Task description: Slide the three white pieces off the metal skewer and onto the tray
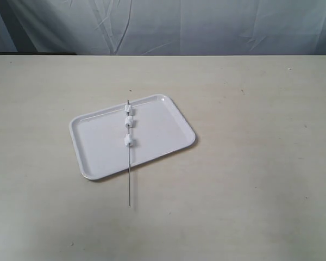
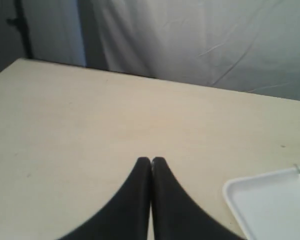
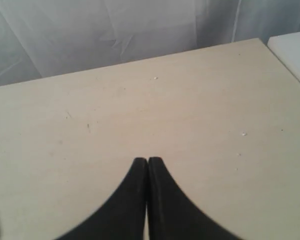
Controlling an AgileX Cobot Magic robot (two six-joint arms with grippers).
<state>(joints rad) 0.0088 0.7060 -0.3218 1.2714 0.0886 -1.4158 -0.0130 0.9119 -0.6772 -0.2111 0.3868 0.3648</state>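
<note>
Pale table [image 1: 250, 163] bears the tray [image 1: 98, 147]; across it lies the metal skewer [image 1: 130, 185], the three white pieces [image 1: 129, 121] all threaded. Nothing done yet; left hand [image 2: 151, 160] and right hand [image 3: 148, 160] closed, empty.

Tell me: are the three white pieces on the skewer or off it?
On: the metal skewer runs through all three white pieces, over the tray.

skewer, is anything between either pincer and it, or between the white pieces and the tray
Nothing visible. The metal skewer lies across the tray, with the three white pieces directly over the tray's floor. Bare table shows directly ahead of the left pincer and the right pincer, both shut.
</note>
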